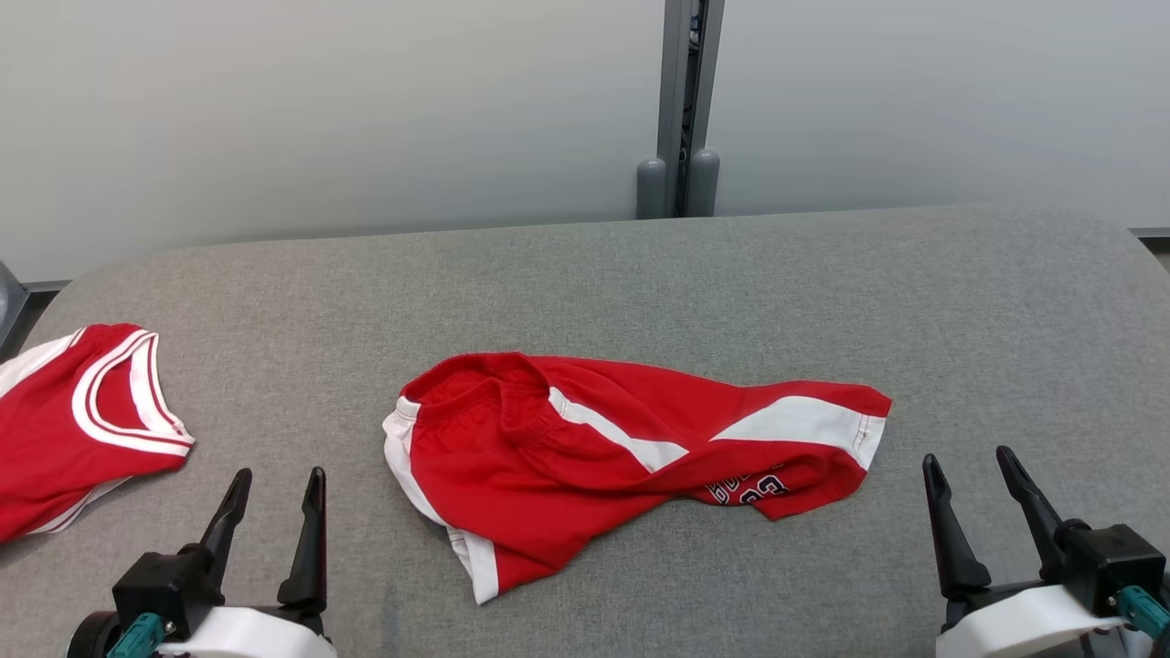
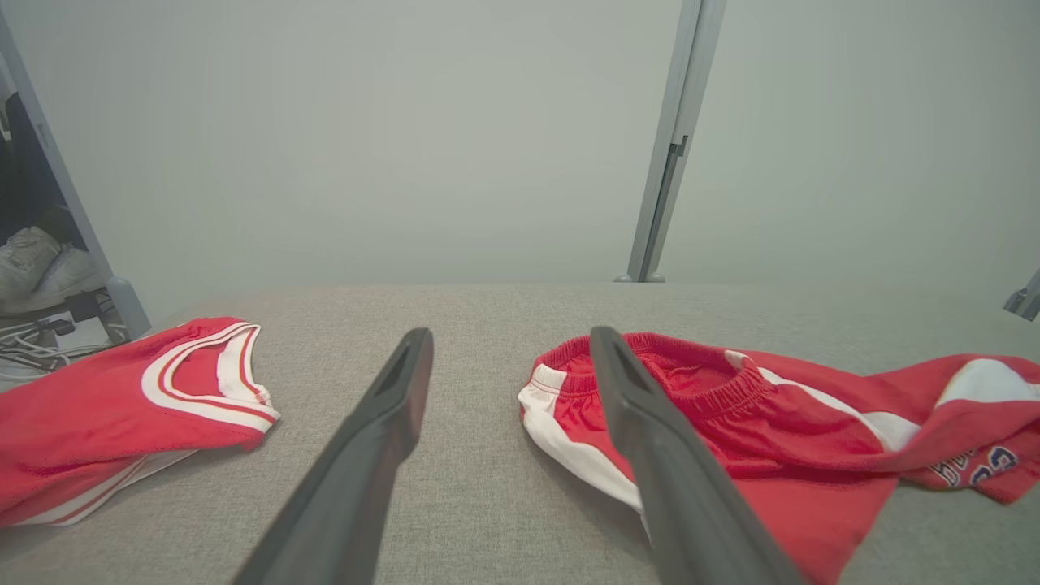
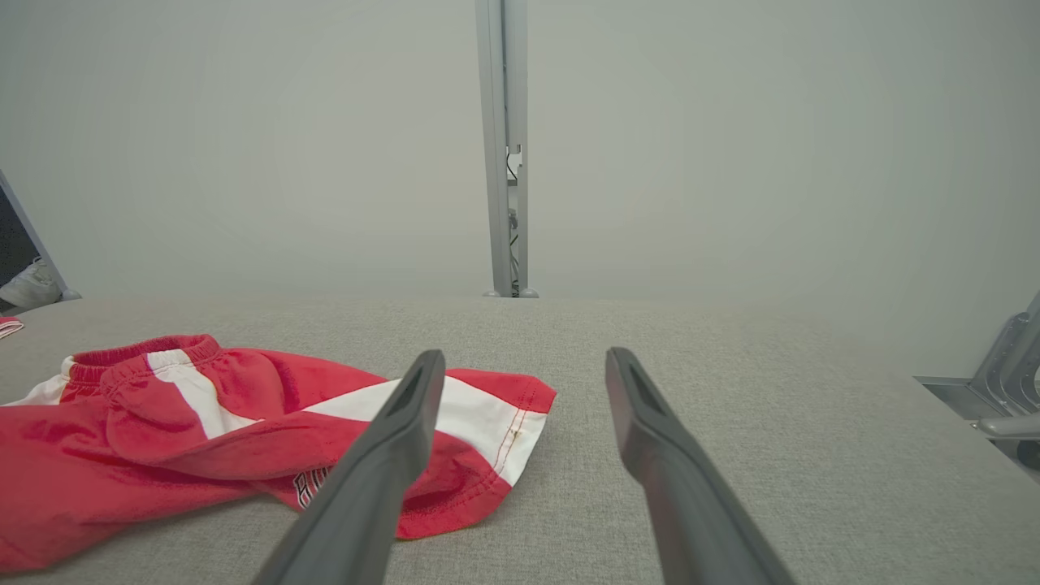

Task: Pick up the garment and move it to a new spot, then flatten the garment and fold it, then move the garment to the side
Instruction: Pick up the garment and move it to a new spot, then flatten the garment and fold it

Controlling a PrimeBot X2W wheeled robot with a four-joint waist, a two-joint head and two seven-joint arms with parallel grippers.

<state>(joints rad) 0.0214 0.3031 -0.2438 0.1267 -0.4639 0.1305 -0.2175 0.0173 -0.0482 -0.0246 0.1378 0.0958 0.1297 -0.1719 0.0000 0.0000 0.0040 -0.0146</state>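
We saw the shorts [image 1: 585, 457] lying crumpled near the middle of the grey table [image 1: 731, 274], between the two grippers and touched by neither. They were red with white side stripes. The gathered elastic waistband sat at their left end, slightly open, so that some of the red inside showed. A white stripe ran down the left edge from the waistband to a lower corner that pointed toward us. A second white stripe crossed the front on a slant, and a broader white panel ended at the stitched leg hem on the right. The cloth was twisted through the middle, with one layer folded over another. Under the fold, near the lower right, we could make out part of some dark-outlined lettering, too hidden to read.

The left gripper [image 1: 279, 475] hovered over the near edge of the table, left of the shorts, its two dark fingers spread wide with nothing between them. In the left wrist view its right finger overlapped the waistband, but we could not see any contact there. The right gripper [image 1: 967, 457] hovered to the right of the hem, likewise spread wide and empty.

A red jersey [image 1: 73, 411] with white neck trim lay at the table's left end, well apart from the shorts.
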